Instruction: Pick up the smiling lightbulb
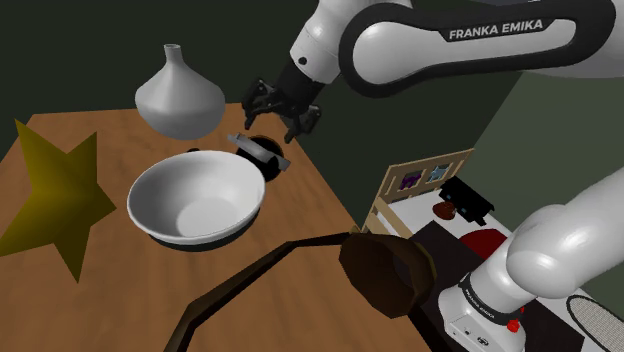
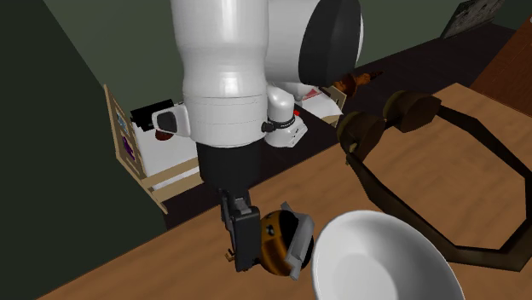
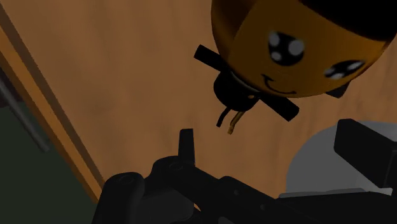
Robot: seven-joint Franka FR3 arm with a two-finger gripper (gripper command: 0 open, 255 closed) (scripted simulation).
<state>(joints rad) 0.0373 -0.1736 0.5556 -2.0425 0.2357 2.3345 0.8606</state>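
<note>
Located lightbulb (image 1: pixel 262 152) lying on wooden surface (image 1: pixel 130 295), just beside white bowl (image 1: pixel 160 195): at bowl's 1 o'clock in shoulder view, at its 9 o'clock in second exterior view. Noted orange body with black parts, plus two eyes and a smile turned toward wrist camera. Found end effector (image 1: pixel 283 128) above the bulb, at bulb's 12 o'clock in shoulder view and close in at its 9 o'clock in second exterior view. Recorded fingers (image 3: pixel 186 143) spread, clasping nothing; bulb ahead of them, not between. Cannot tell whether either finger touches it. Logged, in shoulder view, white vase (image 1: pixel 180 95) at bowl's 12 o'clock, flat yellow star (image 1: pixel 50 190) at 9 o'clock, dark brown looped object (image 1: pixel 385 270) at 4 o'clock.
</note>
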